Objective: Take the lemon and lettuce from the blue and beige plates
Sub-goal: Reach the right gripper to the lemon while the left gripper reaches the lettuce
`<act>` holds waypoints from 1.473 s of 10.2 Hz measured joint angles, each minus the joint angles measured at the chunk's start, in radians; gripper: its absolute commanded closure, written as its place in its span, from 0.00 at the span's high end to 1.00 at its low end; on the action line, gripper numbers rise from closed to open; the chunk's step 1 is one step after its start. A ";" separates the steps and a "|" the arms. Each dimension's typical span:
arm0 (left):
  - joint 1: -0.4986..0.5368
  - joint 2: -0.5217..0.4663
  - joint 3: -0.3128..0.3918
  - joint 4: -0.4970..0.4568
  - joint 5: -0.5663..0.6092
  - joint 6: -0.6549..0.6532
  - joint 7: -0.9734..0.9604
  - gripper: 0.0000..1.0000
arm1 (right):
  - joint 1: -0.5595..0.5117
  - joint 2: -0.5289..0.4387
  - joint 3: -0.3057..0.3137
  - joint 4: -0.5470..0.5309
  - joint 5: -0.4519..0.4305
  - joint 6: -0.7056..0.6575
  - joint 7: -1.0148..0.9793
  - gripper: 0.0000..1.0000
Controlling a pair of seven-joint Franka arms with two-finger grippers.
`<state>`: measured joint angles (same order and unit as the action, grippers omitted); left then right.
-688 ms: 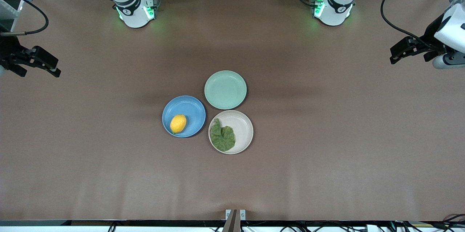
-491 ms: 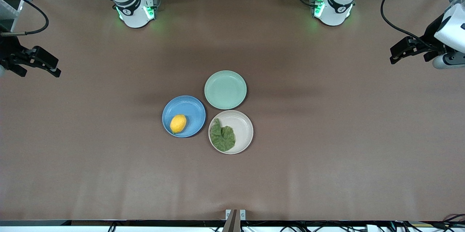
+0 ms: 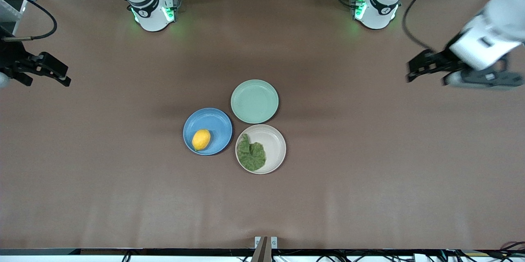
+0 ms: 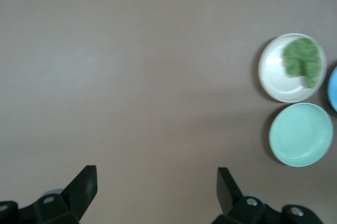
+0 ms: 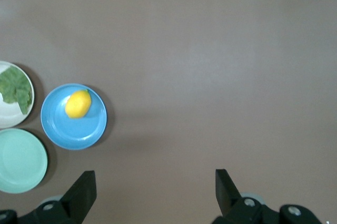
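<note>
A yellow lemon (image 3: 201, 139) lies on the blue plate (image 3: 215, 122) at mid-table; both show in the right wrist view, lemon (image 5: 78, 103) and plate (image 5: 79, 129). A dark green lettuce leaf (image 3: 250, 154) lies on the beige plate (image 3: 272, 141) beside it; both show in the left wrist view, leaf (image 4: 303, 61) and plate (image 4: 276, 77). My left gripper (image 3: 415, 68) is open and empty, up over bare table toward the left arm's end, its gap (image 4: 157, 182) wide. My right gripper (image 3: 61, 76) is open and empty over the table's right-arm end, its gap (image 5: 155, 184) wide.
An empty mint-green plate (image 3: 254, 101) sits close to the other two, farther from the front camera; it also shows in the left wrist view (image 4: 301, 134) and the right wrist view (image 5: 18, 161). A small metal bracket (image 3: 265, 242) sits at the table's near edge.
My left arm has swung in from the table's end toward the plates, gripper still open. The right gripper has barely shifted. Lemon, lettuce and plates have not moved.
</note>
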<state>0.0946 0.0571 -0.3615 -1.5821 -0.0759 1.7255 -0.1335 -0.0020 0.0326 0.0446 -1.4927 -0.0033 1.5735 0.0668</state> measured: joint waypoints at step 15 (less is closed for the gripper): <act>-0.722 0.665 0.279 0.114 0.284 0.916 -0.601 0.97 | 0.349 0.650 0.017 -0.039 0.100 0.489 0.562 1.00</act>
<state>-0.6278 0.7221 -0.0824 -1.4676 0.2085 2.6417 -0.7348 0.3468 0.6830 0.0613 -1.5316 0.0971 2.0628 0.6284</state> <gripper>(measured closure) 0.000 0.000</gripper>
